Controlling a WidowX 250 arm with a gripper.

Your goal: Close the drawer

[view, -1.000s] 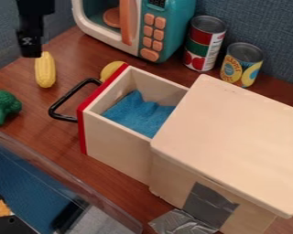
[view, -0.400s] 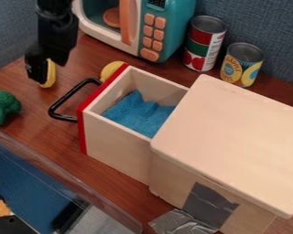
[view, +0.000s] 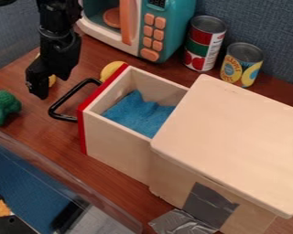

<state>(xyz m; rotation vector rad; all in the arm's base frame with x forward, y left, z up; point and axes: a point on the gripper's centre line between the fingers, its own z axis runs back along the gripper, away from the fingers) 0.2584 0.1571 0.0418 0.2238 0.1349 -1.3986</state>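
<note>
Camera view: drawer (view: 117, 142) stands well out of its cabinet (view: 228, 141), blue cloth (view: 139, 114) inside. Best push, I judge: low and central on the red front (view: 82, 130), clear of the handle (view: 69, 94), straight along the slide; off-centre force could skew the drawer. Gripper (view: 37, 91) hangs near the handle; whether spread or pressed together, I cannot tell. Versus earlier frame: gripper lower in view, drawer unmoved

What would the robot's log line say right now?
drawer: open | blue cloth: inside drawer | claw: near black handle | closing: not yet done
</note>
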